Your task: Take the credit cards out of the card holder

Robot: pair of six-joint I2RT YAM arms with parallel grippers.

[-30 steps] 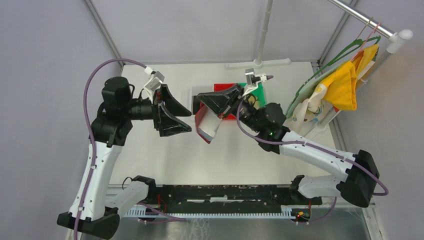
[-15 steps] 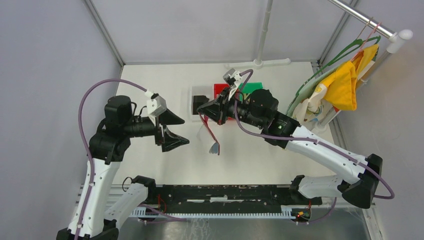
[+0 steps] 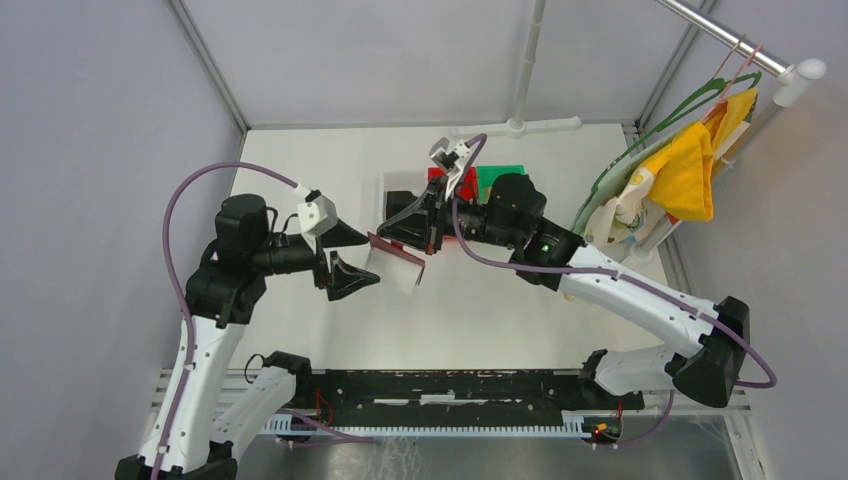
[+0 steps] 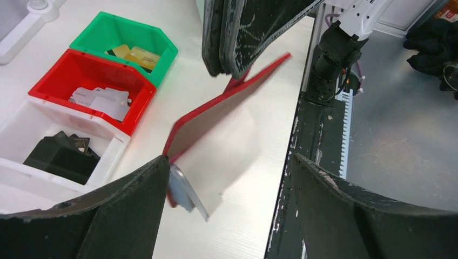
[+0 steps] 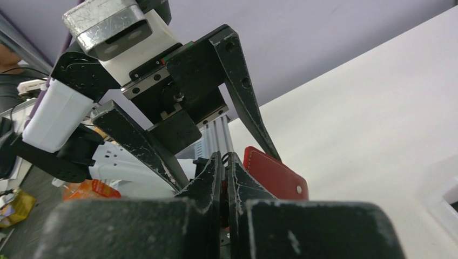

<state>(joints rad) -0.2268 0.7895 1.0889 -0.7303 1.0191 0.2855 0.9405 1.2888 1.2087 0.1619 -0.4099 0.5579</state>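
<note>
Top view: right gripper (image 3: pixel 405 238) has its jaws pressed together, clamped on one edge of the card holder (image 3: pixel 396 251). The holder is up off the table (image 3: pixel 480 310), sticking out past the right fingertips toward the left gripper (image 3: pixel 358 258). The left gripper's jaws are spread wide with nothing in them. The holder's free end sits just ahead of its fingertips, in line with the gap. Left wrist: the holder looks unfolded and tilted, pale inner side to the camera. Its top edge is pinched by the right fingers coming in from above, and its lower corner is right at the tip of one left finger; touching or not, can't tell. A grey flat piece (image 4: pixel 186 191) pokes out at that corner; card or lining, can't tell. Off to that same finger's side, past the holder, three bins sit in a row, touching: green bin (image 4: pixel 162 46) with tan credit cards (image 4: pixel 135 54), red bin (image 4: pixel 135 100) with grey cards (image 4: pixel 102 102), white bin (image 4: pixel 108 156) with dark cards (image 4: pixel 59 156). Right wrist: right fingers are closed tight, with the red holder flap and its snap (image 5: pixel 298 190) just past their tips. The left gripper faces them, its fingers splayed either side.
</note>
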